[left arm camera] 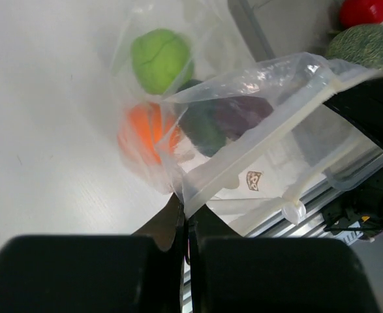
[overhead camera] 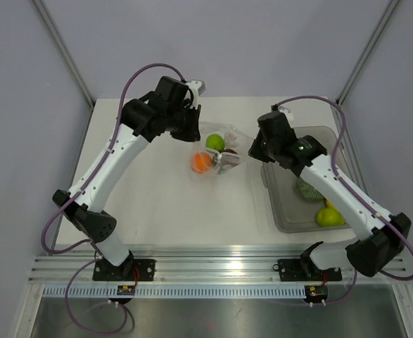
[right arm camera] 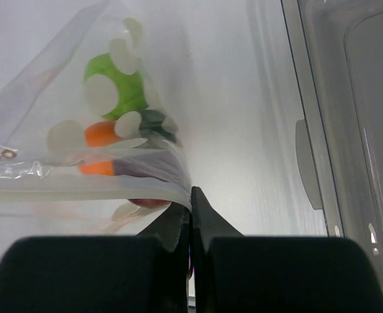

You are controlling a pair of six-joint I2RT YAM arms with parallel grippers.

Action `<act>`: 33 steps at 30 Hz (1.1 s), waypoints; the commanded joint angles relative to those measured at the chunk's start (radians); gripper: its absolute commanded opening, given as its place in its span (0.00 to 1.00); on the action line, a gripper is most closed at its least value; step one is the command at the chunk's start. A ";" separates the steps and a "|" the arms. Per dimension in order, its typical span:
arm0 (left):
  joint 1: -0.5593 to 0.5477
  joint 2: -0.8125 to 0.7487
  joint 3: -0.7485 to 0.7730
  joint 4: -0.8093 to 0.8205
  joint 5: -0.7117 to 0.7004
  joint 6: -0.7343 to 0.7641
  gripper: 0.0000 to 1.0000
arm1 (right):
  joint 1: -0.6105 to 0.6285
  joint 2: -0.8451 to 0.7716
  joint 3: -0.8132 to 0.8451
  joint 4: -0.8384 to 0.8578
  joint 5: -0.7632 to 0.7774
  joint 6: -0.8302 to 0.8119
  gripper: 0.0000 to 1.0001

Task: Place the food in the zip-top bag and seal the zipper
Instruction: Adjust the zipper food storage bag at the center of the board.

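The zip-top bag (overhead camera: 221,151) hangs between my two grippers above the table's middle. It holds a green round (overhead camera: 215,142), an orange (overhead camera: 201,163) and a dark red plum (overhead camera: 229,152). My left gripper (overhead camera: 195,132) is shut on one end of the zipper (left arm camera: 256,147); the pinch shows in the left wrist view (left arm camera: 186,210). My right gripper (overhead camera: 252,151) is shut on the other end of the zipper (right arm camera: 87,188); the pinch shows in the right wrist view (right arm camera: 190,199). Through the bag (right arm camera: 61,104) I see the green round (right arm camera: 113,88) and the orange (right arm camera: 98,134). The bag's mouth gapes open.
A grey translucent tub (overhead camera: 288,215) stands at the right and holds the netted green melon (overhead camera: 309,189) and a green fruit (overhead camera: 329,215). The left wrist view shows the melon (left arm camera: 366,44) and a red ball (left arm camera: 363,10). The tub's wall (right arm camera: 338,98) is right of my right gripper.
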 commanded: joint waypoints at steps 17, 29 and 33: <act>0.005 -0.031 -0.011 0.085 0.031 -0.038 0.00 | -0.003 0.151 0.169 -0.008 -0.157 -0.096 0.02; 0.003 0.109 -0.254 0.195 0.212 -0.073 0.00 | -0.011 0.303 -0.045 -0.007 -0.111 -0.059 0.29; 0.005 0.064 -0.260 0.217 0.183 -0.081 0.00 | -0.011 0.213 -0.005 -0.033 -0.093 -0.082 0.71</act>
